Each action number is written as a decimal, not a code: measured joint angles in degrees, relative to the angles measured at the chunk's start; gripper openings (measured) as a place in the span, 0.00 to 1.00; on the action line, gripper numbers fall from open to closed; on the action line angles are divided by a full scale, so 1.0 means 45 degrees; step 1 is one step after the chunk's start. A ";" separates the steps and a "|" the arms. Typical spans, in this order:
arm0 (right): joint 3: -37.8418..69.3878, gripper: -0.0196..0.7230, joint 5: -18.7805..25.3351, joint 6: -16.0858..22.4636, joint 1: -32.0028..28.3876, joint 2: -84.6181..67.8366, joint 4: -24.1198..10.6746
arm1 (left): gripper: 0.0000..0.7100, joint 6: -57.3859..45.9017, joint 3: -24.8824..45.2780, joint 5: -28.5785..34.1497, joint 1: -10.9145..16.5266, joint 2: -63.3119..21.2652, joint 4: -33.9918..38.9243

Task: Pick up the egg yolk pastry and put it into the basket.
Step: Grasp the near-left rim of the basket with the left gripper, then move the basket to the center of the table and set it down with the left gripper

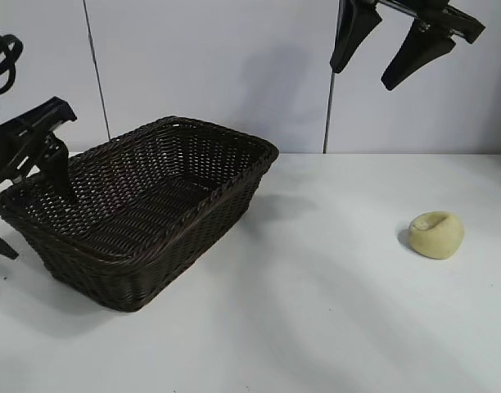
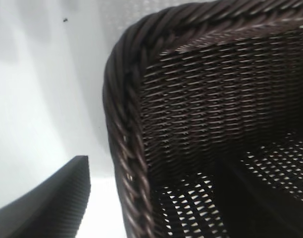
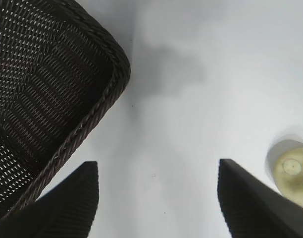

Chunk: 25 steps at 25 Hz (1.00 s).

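**Inspector:** Starting with the item itself: where did the egg yolk pastry [image 1: 436, 234] lie?

**Assistant:** It sat on the white table [image 1: 316, 311] at about four o'clock in the exterior view, dent upward, well apart from the basket [image 1: 203, 210]. Nothing touched it.

**Inspector:** And the basket?

**Assistant:** It stood at about nine o'clock from the pastry. What showed of its inside held no pastry, so delivery was not done.

**Inspector:** The grippers?

**Assistant:** The right gripper [image 1: 387, 51] hung high at one o'clock, above the table and back from the pastry, fingers spread and holding nothing. In its wrist view the pastry [image 3: 292, 171] appeared just outside one finger, not between the two. The left gripper [image 1: 28, 197] was at nine o'clock, spread across the basket's near-left corner, one finger [image 1: 58, 168] inside the rim and the other outside. It pinched nothing that I could see. Whether it touched the wicker I could not tell.

**Inspector:** Progress, in your judgement?

**Assistant:** Barely begun. Pickup, carry and release all remained. The right gripper looked the likelier to fetch the pastry, while the left seemed placed to steady the basket.
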 joint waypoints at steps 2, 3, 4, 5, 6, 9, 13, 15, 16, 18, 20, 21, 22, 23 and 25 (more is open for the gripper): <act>0.0000 0.69 -0.0012 0.0000 0.0000 0.0000 -0.0077 | 0.71 0.0000 0.0000 0.0000 0.0000 0.0185 -0.0016; 0.0000 0.69 -0.0012 0.0000 0.0000 0.0000 -0.0092 | 0.70 0.0000 0.0000 -0.0014 0.0000 0.0230 -0.0015; 0.0000 0.69 -0.0012 0.0000 0.0000 0.0000 -0.0103 | 0.67 0.0000 0.0000 -0.0014 0.0000 0.0241 -0.0018; 0.0000 0.69 -0.0012 0.0000 0.0000 0.0000 -0.0103 | 0.63 0.0000 0.0000 -0.0014 0.0000 0.0255 -0.0029; 0.0000 0.69 -0.0012 0.0000 0.0000 0.0000 -0.0106 | 0.57 0.0000 0.0000 -0.0023 0.0000 0.0255 -0.0044; 0.0000 0.69 -0.0012 0.0000 0.0000 0.0000 -0.0132 | 0.36 0.0000 0.0000 0.0004 0.0000 0.0255 -0.0044; 0.0000 0.69 -0.0012 0.0000 0.0000 0.0000 -0.0132 | 0.14 -0.0094 0.0000 0.0092 0.0000 0.0255 -0.0168; 0.0000 0.69 -0.0012 0.0000 0.0000 0.0000 -0.0132 | 0.14 -0.0010 0.0000 0.0243 0.0000 0.0240 -0.0153; 0.0000 0.69 -0.0012 0.0000 0.0000 0.0000 -0.0132 | 0.14 -0.0010 0.0000 0.0298 0.0000 0.0184 -0.0179; 0.0000 0.69 -0.0012 0.0000 0.0000 0.0000 -0.0132 | 0.14 0.0002 0.0000 0.0448 0.0000 -0.0009 -0.0150; 0.0000 0.69 -0.0012 0.0000 0.0000 0.0000 -0.0132 | 0.14 0.0075 0.0000 0.0678 0.0000 -0.0412 -0.0075; 0.0000 0.69 -0.0012 0.0000 0.0000 0.0000 -0.0132 | 0.14 0.0101 -0.0011 0.0835 0.0013 -0.0585 -0.0015; 0.0000 0.69 -0.0012 0.0000 0.0000 0.0000 -0.0132 | 0.14 0.0153 -0.0044 0.1005 0.0054 -0.0795 0.0006; 0.0000 0.69 -0.0012 0.0000 0.0000 0.0000 -0.0132 | 0.14 0.0230 -0.0123 0.1195 0.0086 -0.0970 0.0006; 0.0000 0.69 -0.0012 0.0000 0.0000 0.0000 -0.0132 | 0.14 0.0757 -0.0506 0.1542 0.0185 -0.1163 0.0006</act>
